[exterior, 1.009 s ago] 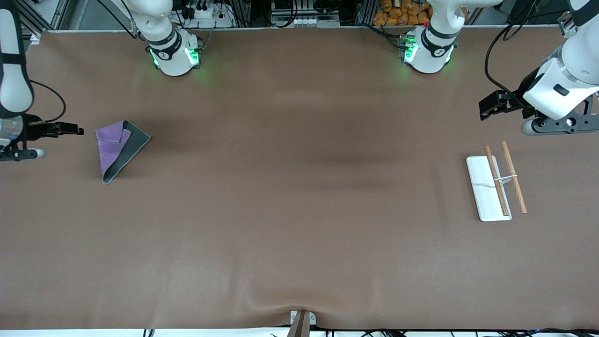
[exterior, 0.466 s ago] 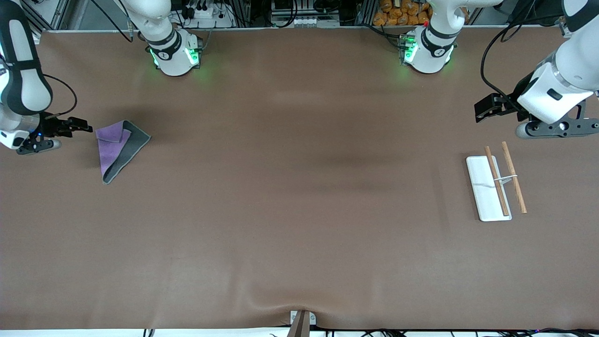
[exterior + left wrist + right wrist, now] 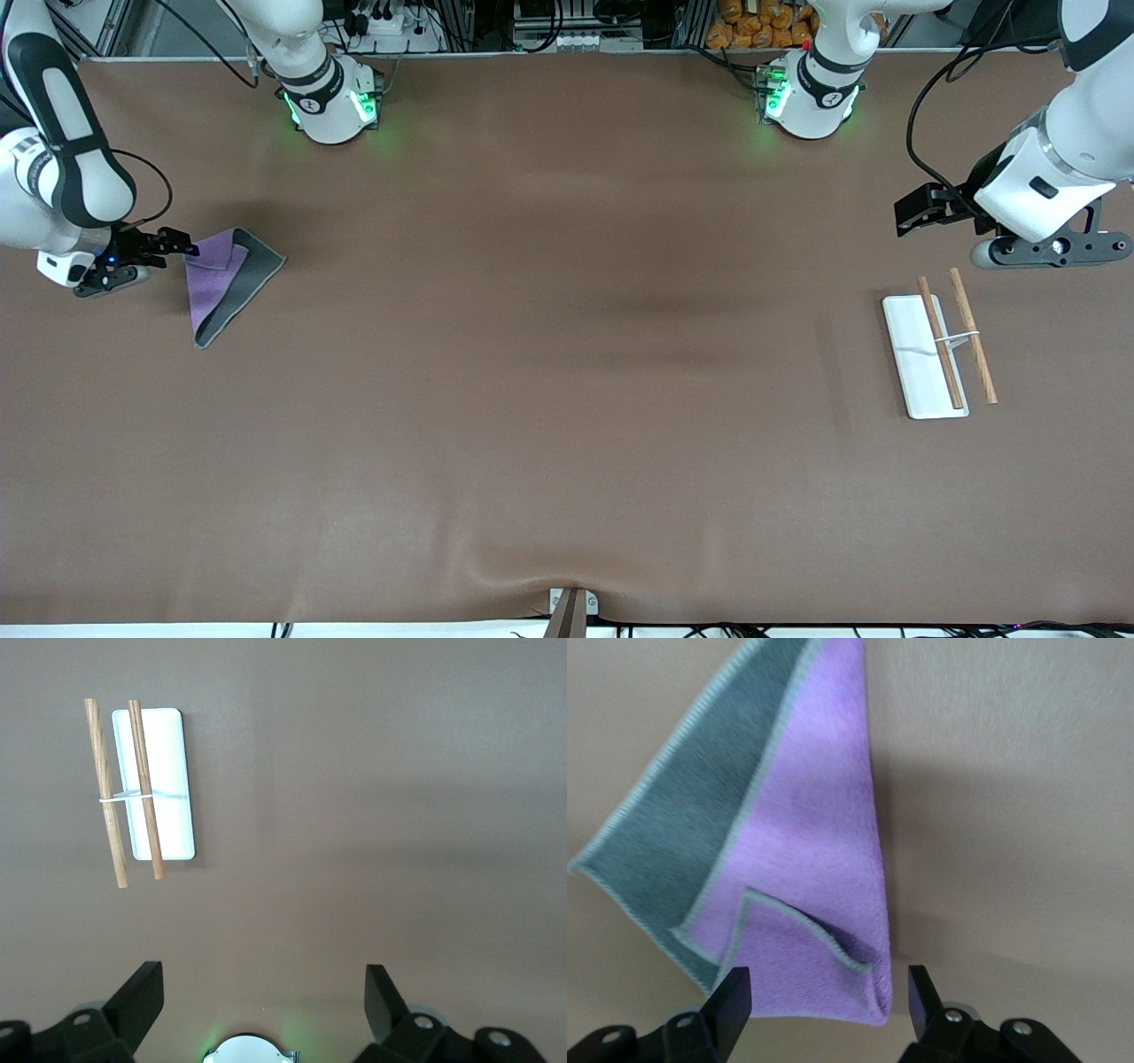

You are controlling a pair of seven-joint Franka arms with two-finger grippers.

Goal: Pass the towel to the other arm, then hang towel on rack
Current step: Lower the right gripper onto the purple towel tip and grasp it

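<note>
Lying on the brown surface (image 3: pixel 567 399) toward the right arm's end, the folded purple-and-grey square towel (image 3: pixel 226 279) has its purple corner between the wide-open right gripper (image 3: pixel 182 251); left gripper (image 3: pixel 912 213) open above the white wooden-rod rack (image 3: pixel 921 354)

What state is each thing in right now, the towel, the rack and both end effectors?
Towel: folded, flat on the table, not gripped.
Rack: on the table, nothing hanging on it.
Right end effector: open, at the towel's edge.
Left end effector: open, above the table near the rack.
</note>
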